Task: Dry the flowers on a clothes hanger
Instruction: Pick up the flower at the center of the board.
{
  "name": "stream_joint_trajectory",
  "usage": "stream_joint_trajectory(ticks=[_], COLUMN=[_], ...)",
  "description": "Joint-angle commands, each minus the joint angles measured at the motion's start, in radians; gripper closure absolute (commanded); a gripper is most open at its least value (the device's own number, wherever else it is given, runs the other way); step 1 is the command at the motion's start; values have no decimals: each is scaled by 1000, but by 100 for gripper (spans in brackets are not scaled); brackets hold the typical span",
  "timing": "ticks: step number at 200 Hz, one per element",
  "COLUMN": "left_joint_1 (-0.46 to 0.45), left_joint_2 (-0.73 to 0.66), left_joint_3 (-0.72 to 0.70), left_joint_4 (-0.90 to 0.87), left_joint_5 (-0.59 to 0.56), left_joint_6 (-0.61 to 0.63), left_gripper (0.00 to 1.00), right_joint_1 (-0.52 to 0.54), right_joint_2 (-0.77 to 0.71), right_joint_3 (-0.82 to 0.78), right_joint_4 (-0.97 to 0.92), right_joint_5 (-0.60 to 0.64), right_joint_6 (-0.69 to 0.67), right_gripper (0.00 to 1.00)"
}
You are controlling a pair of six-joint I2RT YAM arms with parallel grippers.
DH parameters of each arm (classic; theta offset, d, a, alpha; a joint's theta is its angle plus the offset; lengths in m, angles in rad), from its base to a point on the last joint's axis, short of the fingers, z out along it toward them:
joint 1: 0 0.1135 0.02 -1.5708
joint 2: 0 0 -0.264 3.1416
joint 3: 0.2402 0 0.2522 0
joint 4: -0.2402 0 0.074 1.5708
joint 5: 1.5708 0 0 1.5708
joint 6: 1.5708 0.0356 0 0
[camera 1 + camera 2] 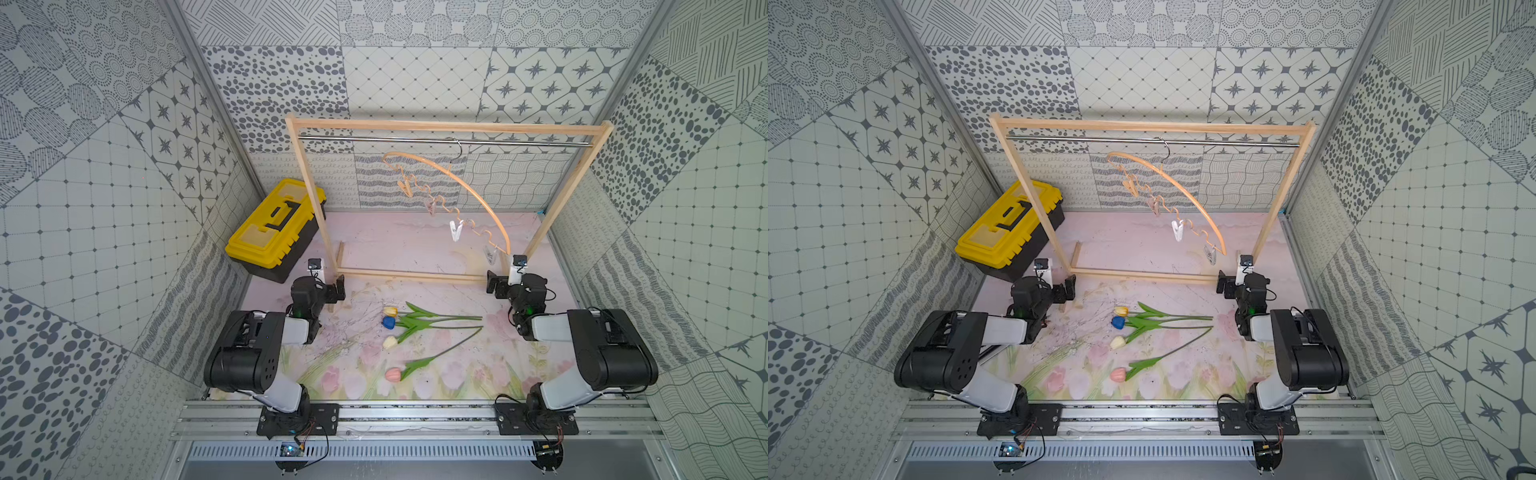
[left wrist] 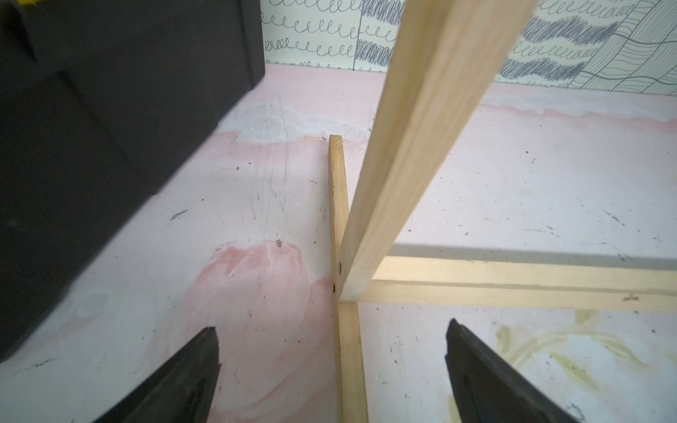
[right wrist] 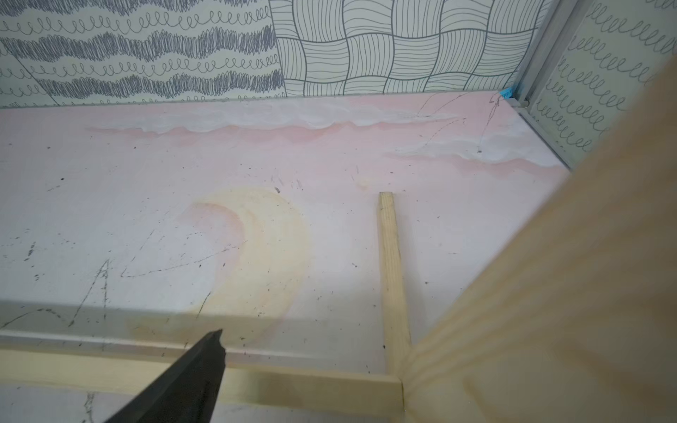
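Several tulips lie on the mat between the arms in both top views, their heads pointing left: yellow-orange [image 1: 390, 311], blue [image 1: 388, 322], cream [image 1: 390, 342] and pink [image 1: 392, 374] [image 1: 1118, 374]. The tan clothes hanger [image 1: 469, 187] [image 1: 1187, 193] hangs tilted from the metal rod by its hook [image 1: 457, 149], with several empty clothespins on its wavy bar. My left gripper [image 1: 336, 291] [image 2: 332, 326] stands open at the rack's left foot and holds nothing. My right gripper [image 1: 496, 284] stands open at the rack's right foot. One of its fingers [image 3: 198, 370] shows; the post hides the other.
The light-wood rack [image 1: 449, 126] [image 1: 1150, 124] stands across the mat behind the flowers. Its posts [image 2: 403, 164] [image 3: 549, 293] are close in front of both wrists. A yellow and black toolbox [image 1: 274, 228] [image 2: 110, 110] sits at the back left, next to the left arm.
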Motion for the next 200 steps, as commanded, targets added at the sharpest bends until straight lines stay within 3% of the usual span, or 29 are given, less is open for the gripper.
stream_joint_trajectory(ticks=[1,103,126,150,166,176,186,200], left_joint_1=[-3,-4,-5,-2,-29,-47,-73,-87], left_joint_2=[6,6,-10,-158,-247,-307,-353,-423], left_joint_3=[9,12,14,88,145,204,271,308], left_joint_4=[-1,-6,-19,-290,-462,-636,-831,-1034], left_joint_5=[9,-5,-57,-173,-274,-359,-467,-476], left_joint_6=[13,12,-11,-60,-120,-217,-331,-509], left_gripper=[1,1,1,1,3,10,17,22], right_joint_1=[4,-2,-1,47,47,47,36,-62], right_joint_2=[-10,-9,-76,-313,-529,-627,-730,-841], right_joint_3=[15,17,16,86,163,107,33,47], right_joint_4=[28,27,-15,-347,-716,-753,-800,-972], right_joint_5=[-2,-5,195,361,326,377,481,327], right_joint_6=[-11,-7,75,145,270,383,602,702], right_gripper=[0,0,0,0,0,0,0,0])
